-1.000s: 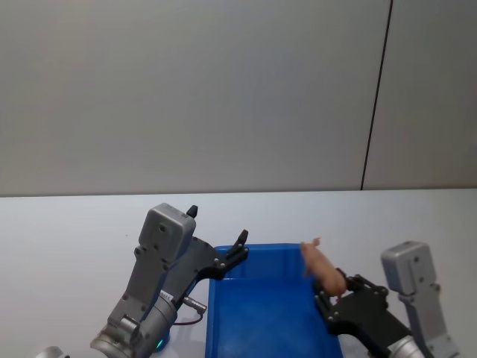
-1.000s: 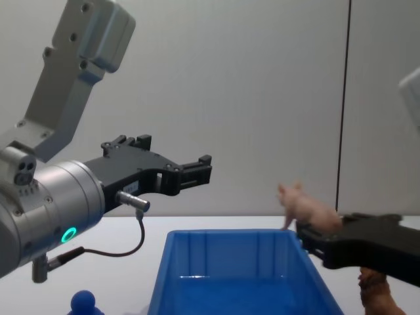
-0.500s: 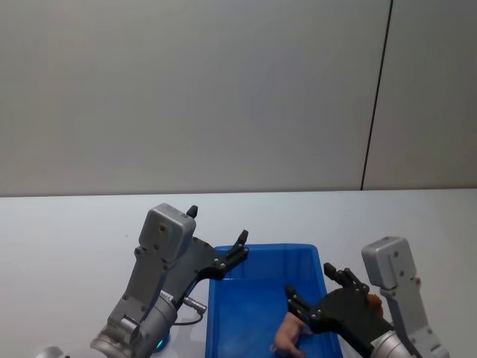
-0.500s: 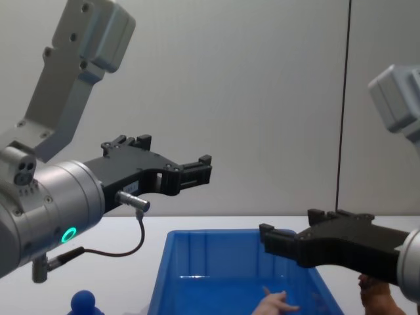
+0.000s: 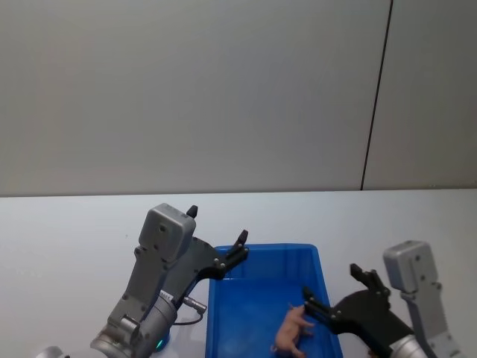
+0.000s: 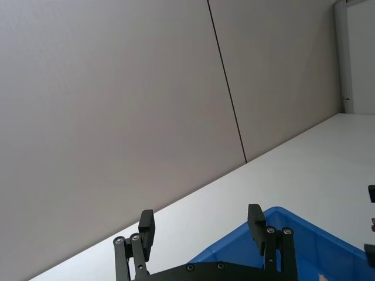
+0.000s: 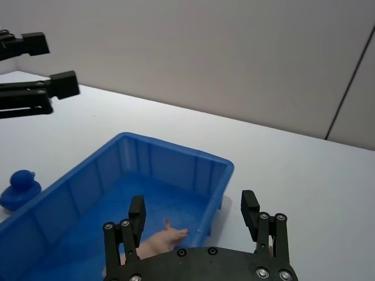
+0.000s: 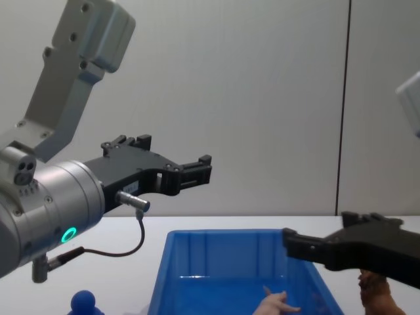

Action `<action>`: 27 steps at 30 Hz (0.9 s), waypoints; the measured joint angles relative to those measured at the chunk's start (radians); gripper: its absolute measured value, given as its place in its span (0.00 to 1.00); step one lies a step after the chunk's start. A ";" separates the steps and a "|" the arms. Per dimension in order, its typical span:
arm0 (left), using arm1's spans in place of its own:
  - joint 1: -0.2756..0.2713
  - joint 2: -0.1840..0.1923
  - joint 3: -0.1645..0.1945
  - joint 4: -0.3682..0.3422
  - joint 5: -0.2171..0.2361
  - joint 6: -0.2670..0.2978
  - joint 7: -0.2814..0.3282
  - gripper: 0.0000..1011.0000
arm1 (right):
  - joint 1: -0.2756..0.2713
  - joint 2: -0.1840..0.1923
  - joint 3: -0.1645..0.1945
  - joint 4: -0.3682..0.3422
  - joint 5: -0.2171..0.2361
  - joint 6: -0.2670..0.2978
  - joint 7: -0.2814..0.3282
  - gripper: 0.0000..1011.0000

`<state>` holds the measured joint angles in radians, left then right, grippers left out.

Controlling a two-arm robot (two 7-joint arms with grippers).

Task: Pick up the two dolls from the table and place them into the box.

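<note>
Right, the small pale pink plastic doll (image 5: 294,332) lies on the floor of the bright blue rectangular plastic box (image 5: 262,256), so I judge the first half done. My right gripper (image 5: 330,282) hovers over the box's right rim, its jaws spread wide and holding nothing. The left gripper (image 5: 218,224) hangs raised over the far left corner of the box, jaws also apart and empty, idle. The reddish-brown plastic doll (image 8: 376,293) is not yet in: from the chest view it sits outside the box, just beside its right wall and under my right arm, on the plain white table (image 5: 74,231). Next, I reckon, the right gripper must come off the rim, drop beside that wall and close on the thin figure without nudging the box.
</note>
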<state>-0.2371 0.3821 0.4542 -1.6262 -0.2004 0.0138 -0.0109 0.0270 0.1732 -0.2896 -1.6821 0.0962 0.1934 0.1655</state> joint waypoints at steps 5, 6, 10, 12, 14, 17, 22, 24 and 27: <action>0.000 0.000 0.000 0.000 0.000 0.000 0.000 0.99 | -0.028 0.020 0.012 -0.026 0.012 0.000 -0.038 0.99; 0.000 0.000 0.000 0.000 0.000 0.000 0.000 0.99 | -0.032 0.023 0.015 -0.030 0.014 0.000 -0.044 0.99; 0.000 0.000 0.000 0.000 0.000 0.000 0.000 0.99 | -0.059 0.042 0.028 -0.051 0.026 0.005 -0.080 0.99; 0.000 0.000 0.000 0.000 0.000 0.000 0.000 0.99 | -0.073 0.051 0.036 -0.063 0.033 0.009 -0.100 0.99; 0.000 0.000 0.000 0.000 0.000 0.000 0.000 0.99 | -0.080 0.057 0.040 -0.069 0.037 0.012 -0.111 0.99; 0.000 0.000 0.000 0.000 0.000 0.000 0.000 0.99 | -0.095 0.068 0.049 -0.078 0.045 0.019 -0.134 0.99; 0.000 0.000 0.000 0.000 0.000 0.000 0.000 0.99 | -0.115 0.080 0.061 -0.086 0.056 0.031 -0.160 0.99; 0.000 0.000 0.000 0.000 0.000 0.000 0.000 0.99 | -0.124 0.085 0.066 -0.086 0.061 0.037 -0.171 0.99; 0.000 0.000 0.000 0.000 0.000 0.000 0.000 0.99 | -0.134 0.090 0.071 -0.086 0.068 0.042 -0.180 0.99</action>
<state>-0.2371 0.3821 0.4542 -1.6262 -0.2004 0.0138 -0.0109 -0.1065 0.2637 -0.2186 -1.7683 0.1641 0.2350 -0.0143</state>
